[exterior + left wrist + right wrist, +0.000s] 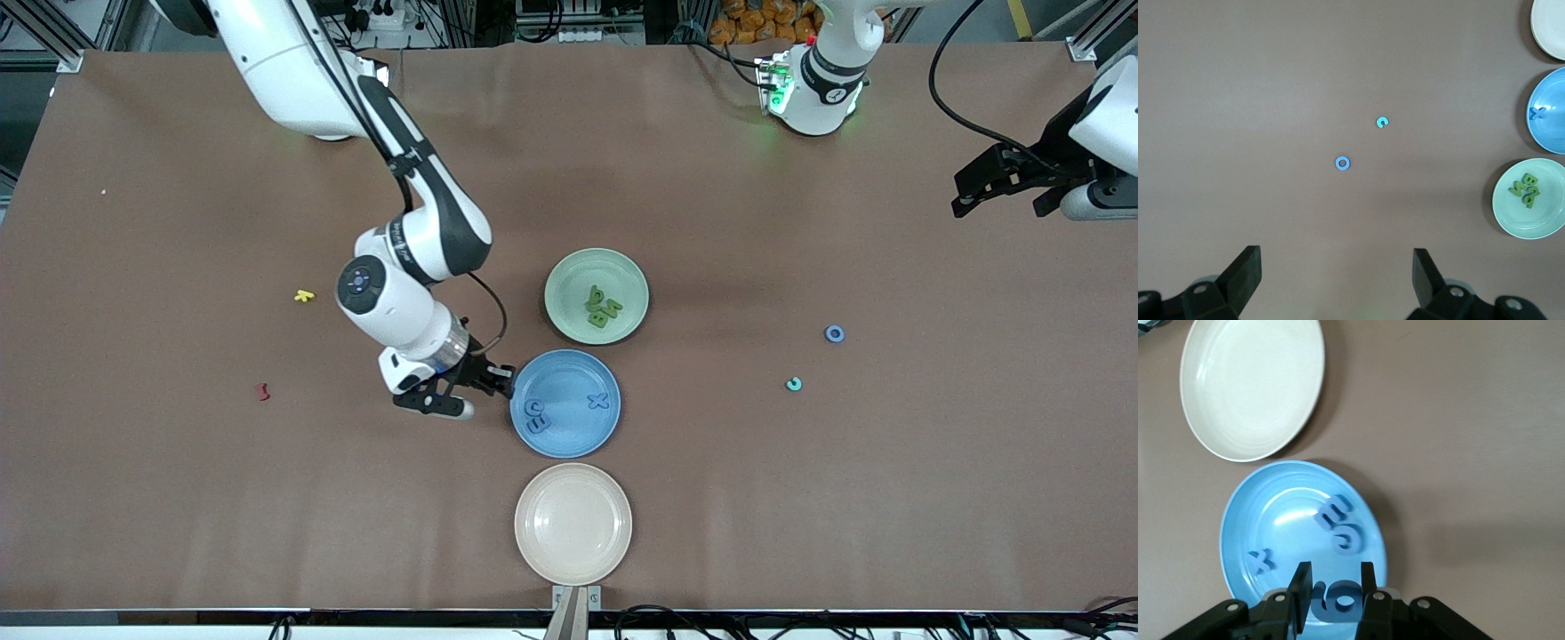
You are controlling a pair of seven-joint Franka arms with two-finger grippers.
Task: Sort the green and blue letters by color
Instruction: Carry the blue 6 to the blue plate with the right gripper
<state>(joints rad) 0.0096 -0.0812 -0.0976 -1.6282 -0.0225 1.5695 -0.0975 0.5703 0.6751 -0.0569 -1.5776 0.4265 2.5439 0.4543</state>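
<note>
A brown table [178,498] is carrying three plates in a loose column at its middle: a green plate [564,271] is sitting farthest from the front camera, a blue plate [569,436] just nearer, a cream plate [573,523] nearest. A blue ring [834,333] and a teal C-shaped piece [794,384] are lying toward the left arm's end, near each other. A yellow letter [304,295] and a dark red piece [263,391] are lying toward the right arm's end.
</note>
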